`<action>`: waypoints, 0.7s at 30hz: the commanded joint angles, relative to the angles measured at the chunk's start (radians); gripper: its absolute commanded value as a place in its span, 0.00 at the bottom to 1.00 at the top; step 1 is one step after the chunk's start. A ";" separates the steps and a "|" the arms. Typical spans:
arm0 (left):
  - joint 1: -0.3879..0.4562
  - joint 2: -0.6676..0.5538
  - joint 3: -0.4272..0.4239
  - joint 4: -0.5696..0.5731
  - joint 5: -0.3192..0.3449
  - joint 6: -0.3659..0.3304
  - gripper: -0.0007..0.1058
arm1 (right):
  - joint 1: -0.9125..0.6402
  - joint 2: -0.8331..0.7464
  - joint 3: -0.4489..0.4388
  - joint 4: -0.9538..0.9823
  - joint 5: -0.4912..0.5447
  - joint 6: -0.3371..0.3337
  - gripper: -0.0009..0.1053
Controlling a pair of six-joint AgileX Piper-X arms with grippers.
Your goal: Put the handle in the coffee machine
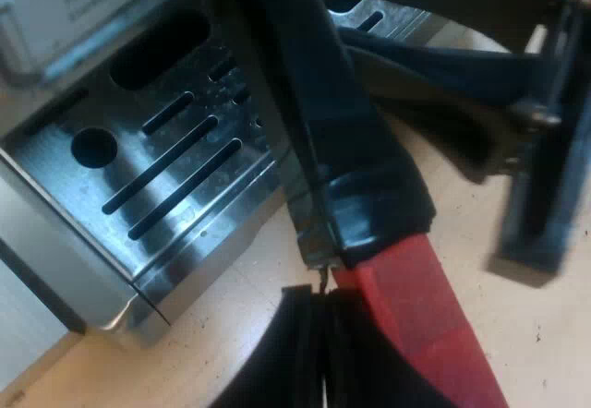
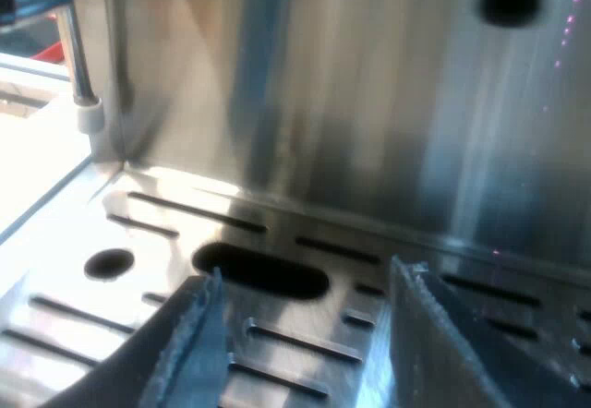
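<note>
Left gripper (image 1: 319, 348) fingers together, butted against the handle (image 1: 323, 103) by its red end beside the drip tray (image 1: 55, 177), right gripper (image 2: 307, 283) spread wide above that tray: I'd push sideways slowly, staying off the tip.

Pale wooden tabletop (image 1: 545, 334) in warm, soft indoor light

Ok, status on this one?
Right gripper open, empty, over the drip tray. Left gripper at the handle, by its red end; grip unclear. Handle crosses tray's edge, far end hidden. Dark object beside it, unidentified.
</note>
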 commanded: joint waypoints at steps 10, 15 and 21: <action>-0.022 -0.019 0.025 -0.036 0.094 -0.101 0.01 | -0.003 -0.311 0.066 0.347 -0.155 0.003 0.44; -0.022 -0.050 0.025 -0.042 0.038 -0.139 0.01 | -0.003 -0.464 0.066 0.410 -0.176 0.003 0.44; -0.034 -0.056 0.027 -0.033 -0.006 -0.160 0.01 | -0.003 -0.585 0.066 0.463 -0.198 -0.002 0.44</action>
